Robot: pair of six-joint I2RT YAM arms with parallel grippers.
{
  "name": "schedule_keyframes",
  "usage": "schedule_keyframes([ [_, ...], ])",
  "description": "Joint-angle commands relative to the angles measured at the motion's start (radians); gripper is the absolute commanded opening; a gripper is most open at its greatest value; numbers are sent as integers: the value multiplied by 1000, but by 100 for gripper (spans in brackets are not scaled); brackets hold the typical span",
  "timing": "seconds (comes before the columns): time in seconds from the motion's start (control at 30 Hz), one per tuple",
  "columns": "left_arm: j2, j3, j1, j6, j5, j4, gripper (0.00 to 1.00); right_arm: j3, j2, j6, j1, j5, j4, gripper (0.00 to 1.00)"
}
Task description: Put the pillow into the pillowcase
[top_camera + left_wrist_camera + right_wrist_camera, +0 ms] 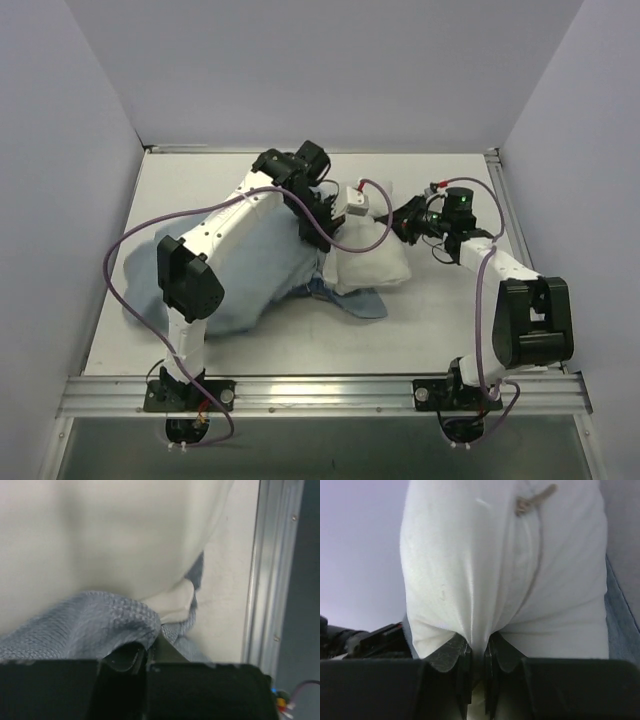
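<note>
My left claw (146, 656) pressed together on pillowcase (245, 285) hem, grey-blue weave bunched over its tips; my right claw (477, 655) pinching fold of white pillow (372, 258) at its right end; pillow at middle of counter (440, 330), nearer far edge, between both claws; pillowcase heaped toward left edge under my left arm, one flap lying beneath pillow's near side.

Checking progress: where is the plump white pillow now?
Top view: the plump white pillow lies just right of centre, its left end against the pale blue fabric pillowcase, its right end pinched in the right gripper.
</note>
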Motion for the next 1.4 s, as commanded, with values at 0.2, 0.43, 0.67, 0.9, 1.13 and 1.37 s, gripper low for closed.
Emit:
schedule_keyframes([
  [0.2, 4, -41, 106, -154, 43, 334, 0, -25, -23, -268, 109, -68, -186, 0],
  [0.43, 10, 146, 126, -312, 155, 423, 0, 112, -92, -502, 108, -44, -438, 0],
  [0.67, -76, -2, -9, -242, 156, 384, 0, 138, -76, -479, 109, -32, -407, 0],
  [0.9, -162, -341, 92, -286, 89, 480, 0, 147, -110, -811, 32, 57, -692, 7],
  [1.13, -192, -412, 164, -312, 94, 492, 31, 192, -248, -1155, 20, 197, -988, 73],
  [1.37, -258, -366, 146, -429, -2, 535, 64, 132, -247, -1059, -130, 130, -1044, 84],
])
